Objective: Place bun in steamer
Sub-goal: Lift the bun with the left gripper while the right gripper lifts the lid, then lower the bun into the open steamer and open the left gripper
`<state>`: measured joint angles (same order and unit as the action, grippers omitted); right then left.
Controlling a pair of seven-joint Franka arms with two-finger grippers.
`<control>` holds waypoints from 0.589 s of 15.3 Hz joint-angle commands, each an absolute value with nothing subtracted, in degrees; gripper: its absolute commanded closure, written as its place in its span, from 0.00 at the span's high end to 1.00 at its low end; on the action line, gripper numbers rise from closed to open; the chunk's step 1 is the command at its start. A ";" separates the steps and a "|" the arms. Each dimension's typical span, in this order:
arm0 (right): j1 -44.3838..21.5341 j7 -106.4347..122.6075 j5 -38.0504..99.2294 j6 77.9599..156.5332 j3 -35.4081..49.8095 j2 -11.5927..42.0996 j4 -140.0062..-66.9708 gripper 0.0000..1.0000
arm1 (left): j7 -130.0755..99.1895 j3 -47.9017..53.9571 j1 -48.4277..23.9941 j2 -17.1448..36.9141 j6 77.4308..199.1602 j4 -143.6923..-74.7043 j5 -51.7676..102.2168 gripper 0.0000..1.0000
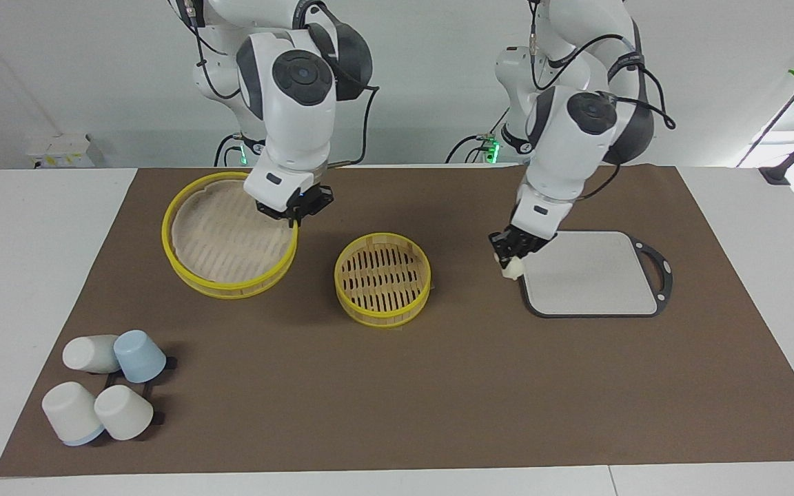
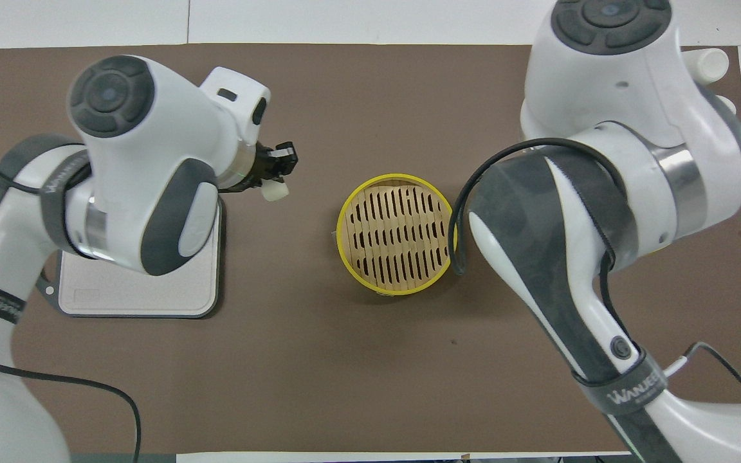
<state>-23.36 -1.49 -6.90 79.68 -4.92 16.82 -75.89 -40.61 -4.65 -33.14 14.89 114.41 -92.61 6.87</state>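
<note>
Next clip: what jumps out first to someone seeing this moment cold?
The right gripper holds the yellow-rimmed lid tilted in the air toward the right arm's end, leaving the steamer open mid-table. The left gripper carries the bun over the edge of the grey board.

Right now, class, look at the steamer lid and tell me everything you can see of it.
The steamer lid is a round, shallow disc with a bright yellow rim and a pale, slatted, bamboo-like face. It is off the steamer and hangs tilted in the air, face toward the camera, over the mat toward the right arm's end of the table. The right gripper pinches its rim at the right edge as seen in the facing view; nothing else touches it. In the overhead view the right arm hides it.
</note>
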 commanded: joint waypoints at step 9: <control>-19.34 3.08 -7.73 78.84 -4.13 12.83 -79.19 0.00 | -52.73 -6.06 -48.52 26.89 132.01 -96.15 4.48 0.23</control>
